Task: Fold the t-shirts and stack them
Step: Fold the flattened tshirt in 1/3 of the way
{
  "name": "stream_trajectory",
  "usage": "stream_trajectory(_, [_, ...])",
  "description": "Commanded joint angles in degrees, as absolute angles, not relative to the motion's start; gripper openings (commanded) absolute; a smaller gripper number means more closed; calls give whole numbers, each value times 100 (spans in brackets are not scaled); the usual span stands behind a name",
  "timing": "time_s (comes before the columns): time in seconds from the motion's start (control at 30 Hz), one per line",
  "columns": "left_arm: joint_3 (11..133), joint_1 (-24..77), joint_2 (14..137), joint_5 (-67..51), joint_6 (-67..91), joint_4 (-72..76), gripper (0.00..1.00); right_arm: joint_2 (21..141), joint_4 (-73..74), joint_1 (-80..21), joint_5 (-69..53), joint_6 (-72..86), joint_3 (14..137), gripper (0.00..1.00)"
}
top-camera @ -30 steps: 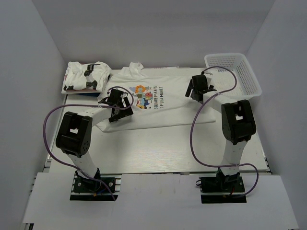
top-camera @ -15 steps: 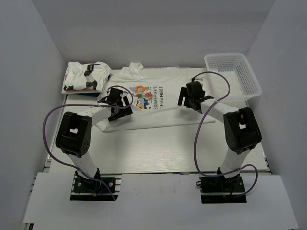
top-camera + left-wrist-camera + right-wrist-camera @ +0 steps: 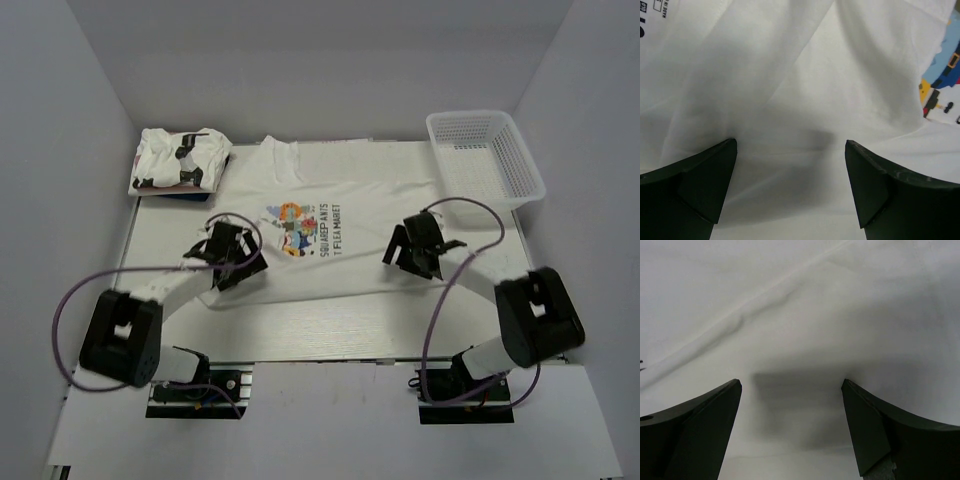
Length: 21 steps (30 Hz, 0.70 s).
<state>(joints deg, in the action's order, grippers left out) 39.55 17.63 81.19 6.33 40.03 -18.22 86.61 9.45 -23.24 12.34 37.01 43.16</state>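
Note:
A white t-shirt (image 3: pixel 350 225) with a colourful cartoon print (image 3: pixel 292 218) and dark lettering lies spread flat across the middle of the table. At the back left a folded stack of white t-shirts (image 3: pixel 178 160) with black marks rests on a blue pad. My left gripper (image 3: pixel 229 259) hovers open just above the spread shirt's left side, white cloth (image 3: pixel 790 125) between its tips (image 3: pixel 790 145). My right gripper (image 3: pixel 412 250) stands open over the shirt's right side, only plain cloth (image 3: pixel 805 330) showing between its fingers (image 3: pixel 791 384). Nothing is held.
A white plastic mesh basket (image 3: pixel 487 157) stands at the back right corner. Purple cables loop from both arms. White walls enclose the table on three sides.
Both arms have drawn back toward the near edge. The spread shirt has slid nearer with them. Both grippers have stayed open.

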Motion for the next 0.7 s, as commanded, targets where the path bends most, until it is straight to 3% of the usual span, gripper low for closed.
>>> stream_trajectory(0.0, [2841,1775,7000,212,4631,-3233,100,7817,1968,-2505,940,4192,3315,87])
stream_trajectory(0.2, [1767,1837,3778,-1071,5475,-3964,100,5936,3214,-3048,765,4351,2724,88])
stream_trajectory(0.3, [2064,1837,3192,-1196,5616,-4393,100,5319,3428,-3286,765,3939,3039,90])
stream_trajectory(0.4, [2828,1837,3409,-801,5371,-4667,100,5273,3147,-3375,809,3560,3295,90])
stream_trajectory(0.67, [3462,1951,6149,-1257,4554,-2894,100,5712,1863,-3331,1036,3498,3454,90])
